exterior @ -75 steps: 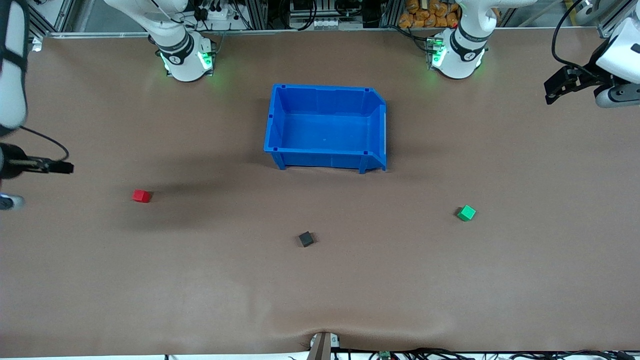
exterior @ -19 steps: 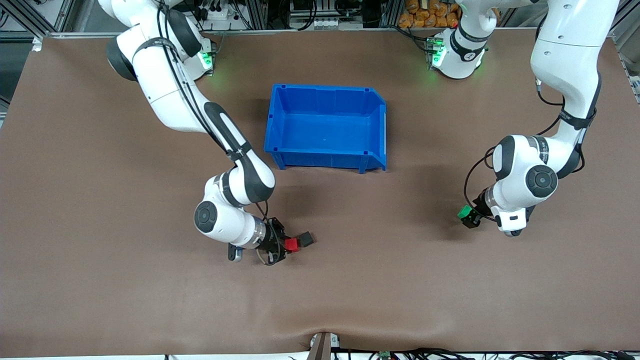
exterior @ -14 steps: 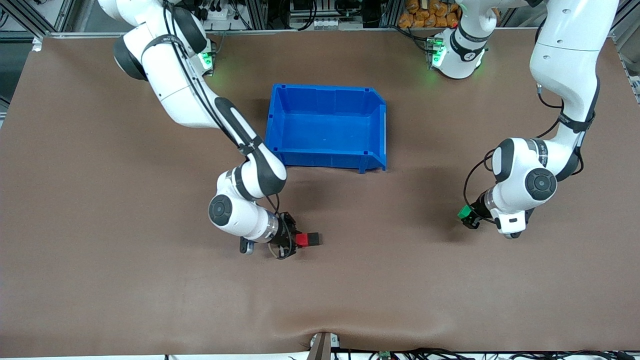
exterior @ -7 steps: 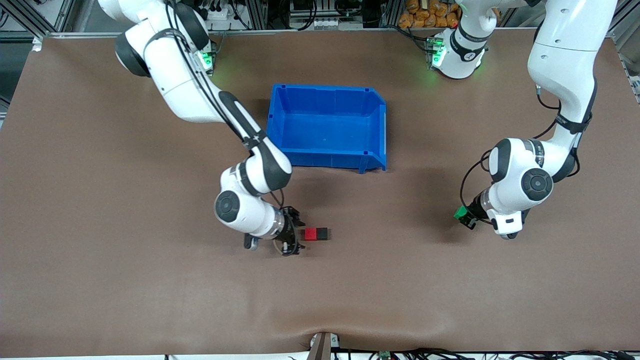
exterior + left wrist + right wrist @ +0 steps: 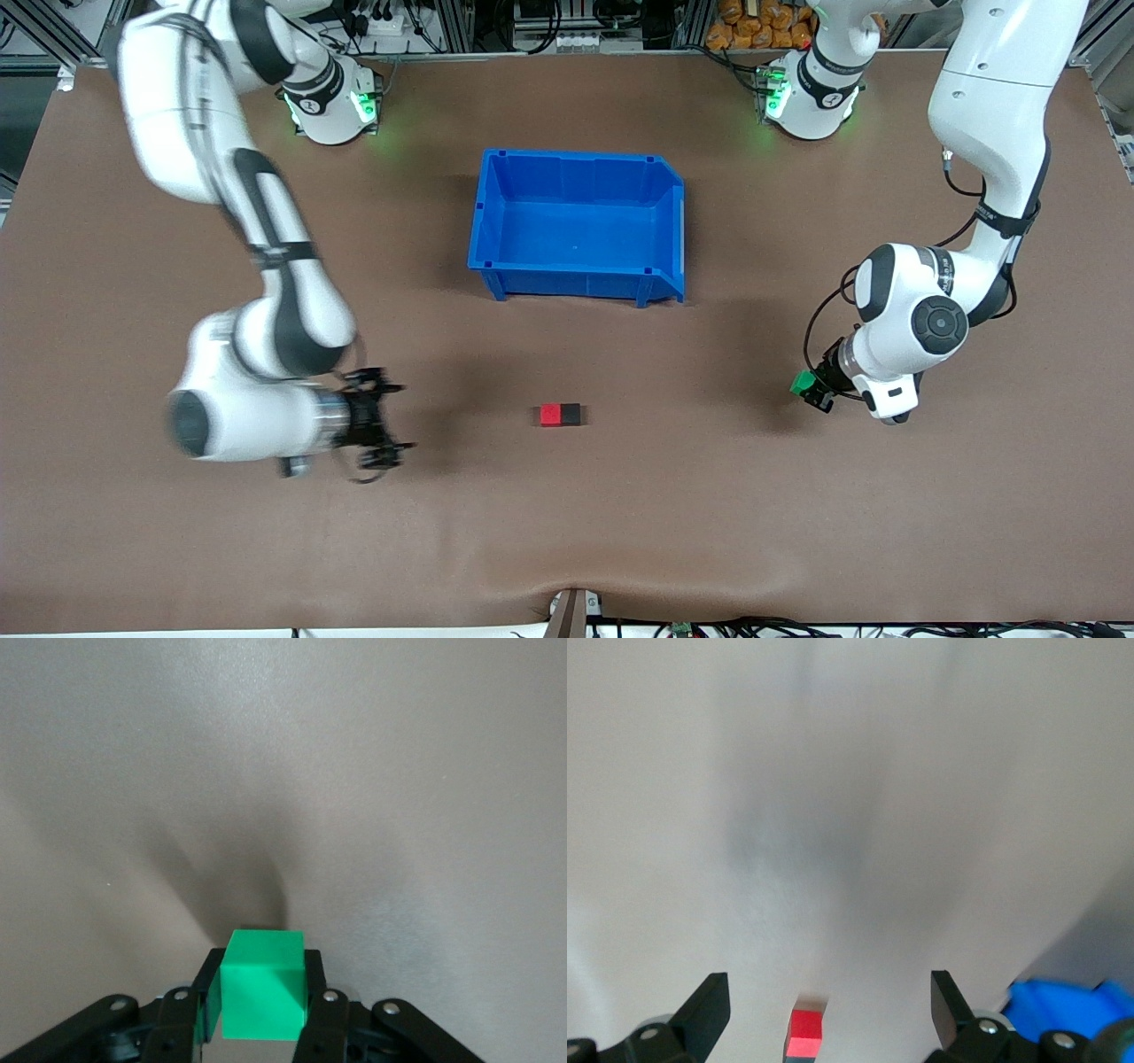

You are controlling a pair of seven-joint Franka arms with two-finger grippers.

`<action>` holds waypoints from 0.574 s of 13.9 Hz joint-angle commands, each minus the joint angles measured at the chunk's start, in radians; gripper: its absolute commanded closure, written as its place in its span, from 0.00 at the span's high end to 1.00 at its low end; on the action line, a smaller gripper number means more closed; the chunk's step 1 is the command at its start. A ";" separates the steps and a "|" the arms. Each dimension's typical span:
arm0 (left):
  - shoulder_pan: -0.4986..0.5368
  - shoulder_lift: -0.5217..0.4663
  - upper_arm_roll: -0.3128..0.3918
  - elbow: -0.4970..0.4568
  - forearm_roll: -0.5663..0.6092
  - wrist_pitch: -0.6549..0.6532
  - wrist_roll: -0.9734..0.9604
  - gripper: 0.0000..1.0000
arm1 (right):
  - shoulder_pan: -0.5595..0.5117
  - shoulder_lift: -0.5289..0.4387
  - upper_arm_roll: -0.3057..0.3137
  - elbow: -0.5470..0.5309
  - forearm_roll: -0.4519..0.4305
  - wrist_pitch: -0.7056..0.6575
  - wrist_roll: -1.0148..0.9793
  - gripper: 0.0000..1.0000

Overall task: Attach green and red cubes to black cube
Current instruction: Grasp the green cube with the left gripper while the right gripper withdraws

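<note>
Nearest the front camera, the right gripper hangs with its fingers spread wide and nothing between them, over bare mat toward the right arm's end of the table and well apart from the cubes. The red cube sits flat on the table, touching the black cube face to face, which suggests that half of the job is done and the pair has been left free on its own. At about the same depth, toward the left arm's end, the left gripper is clamped on the green cube, squarely by two opposite faces and low over the mat, probably so a free face can meet the black cube's open side. Farther off stands the blue bin, with nothing in it. The brown mat looks smooth, with a slight ripple at its near edge. Along the top are the arms' bases, aluminium framing and cables.
</note>
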 commanded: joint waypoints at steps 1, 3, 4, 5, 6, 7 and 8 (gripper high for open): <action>0.002 -0.015 -0.020 0.038 -0.023 -0.025 -0.110 0.00 | -0.094 -0.045 0.021 0.004 -0.074 -0.028 -0.215 1.00; -0.004 -0.005 -0.023 0.115 -0.044 -0.100 -0.178 0.00 | -0.145 -0.137 0.016 -0.004 -0.179 -0.086 -0.400 1.00; -0.006 -0.001 -0.025 0.143 -0.053 -0.125 -0.195 0.00 | -0.154 -0.170 -0.017 -0.010 -0.199 -0.111 -0.506 1.00; -0.007 0.002 -0.026 0.164 -0.069 -0.133 -0.218 0.00 | -0.151 -0.212 -0.083 -0.011 -0.194 -0.152 -0.586 1.00; -0.018 0.005 -0.026 0.177 -0.085 -0.133 -0.233 0.00 | -0.146 -0.240 -0.131 -0.018 -0.182 -0.184 -0.666 1.00; -0.030 0.008 -0.026 0.190 -0.101 -0.137 -0.241 0.00 | -0.142 -0.284 -0.147 -0.024 -0.197 -0.229 -0.734 1.00; -0.041 0.015 -0.026 0.206 -0.105 -0.147 -0.252 0.00 | -0.142 -0.338 -0.150 -0.050 -0.203 -0.273 -0.784 1.00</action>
